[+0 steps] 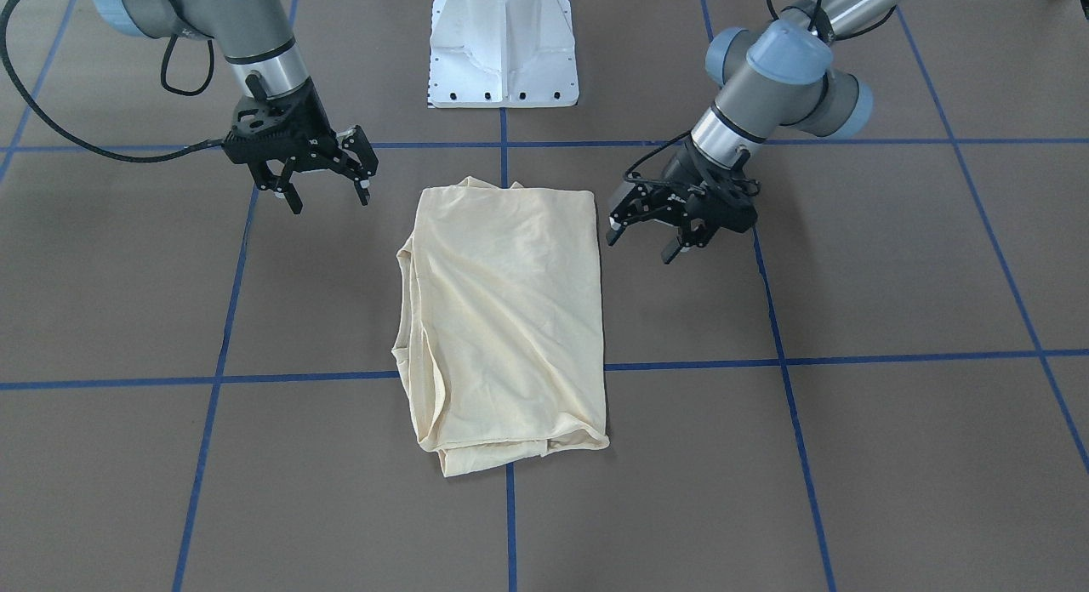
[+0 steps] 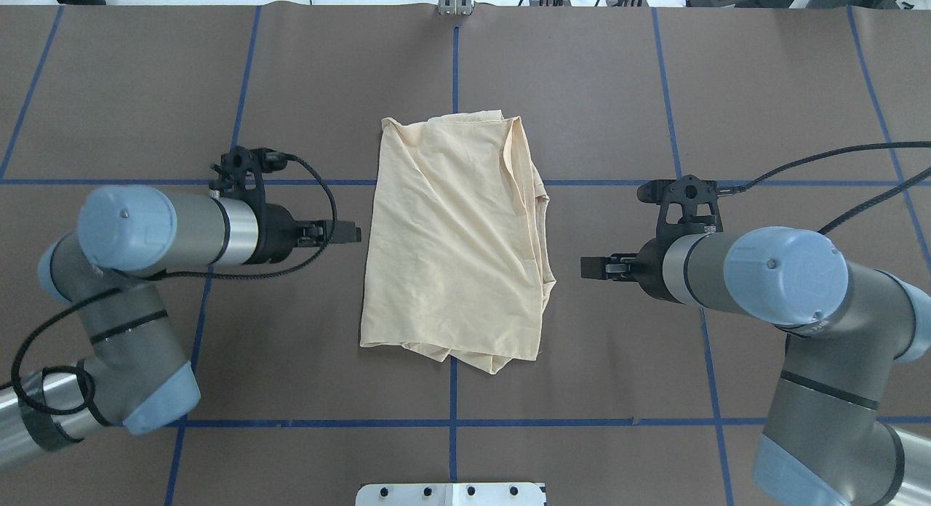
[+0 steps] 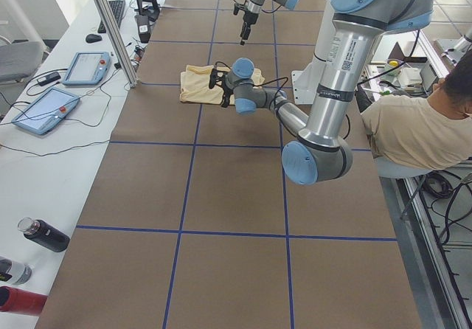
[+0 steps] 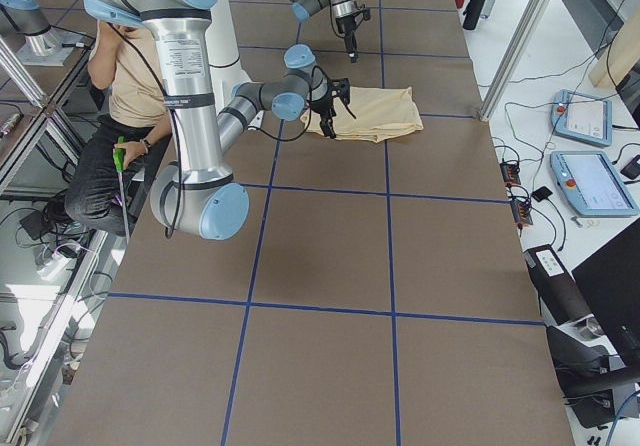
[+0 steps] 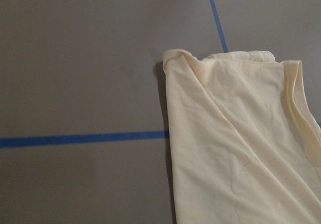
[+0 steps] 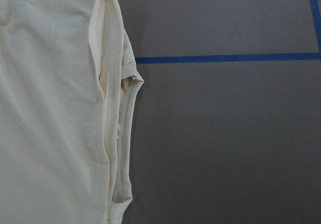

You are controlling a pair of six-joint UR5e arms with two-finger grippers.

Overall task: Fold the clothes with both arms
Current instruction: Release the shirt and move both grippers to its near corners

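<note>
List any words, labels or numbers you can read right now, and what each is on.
No text is legible.
shirt: plain side up; no print or tag lettering shows.
left arm: lettered strip on its upright tube, too small to read.
right arm: similar strip, too small to read.
pendant screens: too blurred to read.

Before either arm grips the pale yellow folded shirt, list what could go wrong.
1. On the pale cream-yellow folded shirt, loose layered edges face the open right gripper; a pinch may catch only the top layer and pull the fold apart.
2. A lower layer sticks out at the edge nearest the robot, so another fold could skew.
3. The open left gripper faces a flat folded edge; it might scrape the brown table or miss.
</note>
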